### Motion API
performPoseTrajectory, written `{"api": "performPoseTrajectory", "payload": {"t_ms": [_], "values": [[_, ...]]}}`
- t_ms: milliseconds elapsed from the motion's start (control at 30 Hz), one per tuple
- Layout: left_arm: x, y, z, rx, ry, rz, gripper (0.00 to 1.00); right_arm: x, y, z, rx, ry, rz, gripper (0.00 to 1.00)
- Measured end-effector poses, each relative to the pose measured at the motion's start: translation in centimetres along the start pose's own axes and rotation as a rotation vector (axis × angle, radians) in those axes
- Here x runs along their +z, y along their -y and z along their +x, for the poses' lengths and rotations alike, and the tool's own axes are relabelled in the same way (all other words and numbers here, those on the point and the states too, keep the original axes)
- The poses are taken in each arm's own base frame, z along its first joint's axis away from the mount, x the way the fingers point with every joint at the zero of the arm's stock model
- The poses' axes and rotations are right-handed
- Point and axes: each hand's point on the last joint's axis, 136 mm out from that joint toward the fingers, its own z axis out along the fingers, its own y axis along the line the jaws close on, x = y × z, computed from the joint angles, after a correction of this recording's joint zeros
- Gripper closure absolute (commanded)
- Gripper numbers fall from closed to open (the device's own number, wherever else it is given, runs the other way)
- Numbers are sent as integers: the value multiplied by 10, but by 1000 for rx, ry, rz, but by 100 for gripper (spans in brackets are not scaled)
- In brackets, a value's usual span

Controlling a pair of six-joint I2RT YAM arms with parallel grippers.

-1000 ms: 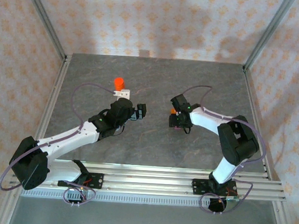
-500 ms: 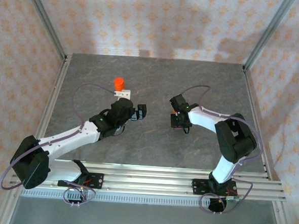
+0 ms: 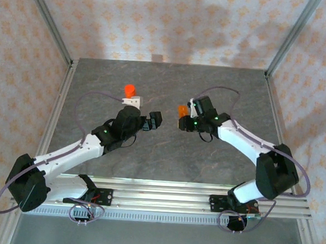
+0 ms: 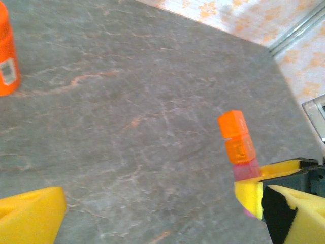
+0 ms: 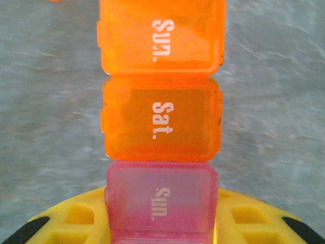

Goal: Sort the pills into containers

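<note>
The containers are a short strip of joined translucent boxes: two orange ones marked "Sun." and "Sat.", and a pink one marked "Sun.". My right gripper is shut on the pink end, and the orange boxes stick out past its yellow fingers. From above, the right gripper holds the containers near the table's middle. My left gripper stands open a little to their left, with nothing between its fingers. In the left wrist view the containers stand on end at the right. The pills are out of view.
An orange-red cylindrical bottle stands at the back left; the bottle sits at the left edge of the left wrist view. Metal posts and patterned walls bound the grey table.
My right gripper closed on the containers, then lifted and swung them toward the left gripper, so the orange end now shows from above. The left arm shifted slightly forward.
</note>
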Motion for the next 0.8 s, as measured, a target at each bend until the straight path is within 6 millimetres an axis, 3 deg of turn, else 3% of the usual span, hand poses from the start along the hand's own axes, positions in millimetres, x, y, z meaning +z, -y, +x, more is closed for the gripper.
{"api": "performPoseTrajectory", "payload": {"t_ms": [133,333,567,800], "values": [[1,9,-14,-119,-2,91,0,-14,-25,-9,-24,36,-120,74],[9,27,-39,-288,13,244,0,-19,-41,-10,-33,39,-203,74],[28,49,-39,-384,-40,358,0,-18,-44,-9,-13,34,-214,74],[39,58,-36,-439,-70,415,0,-15,-57,1,-42,18,-217,74]]}}
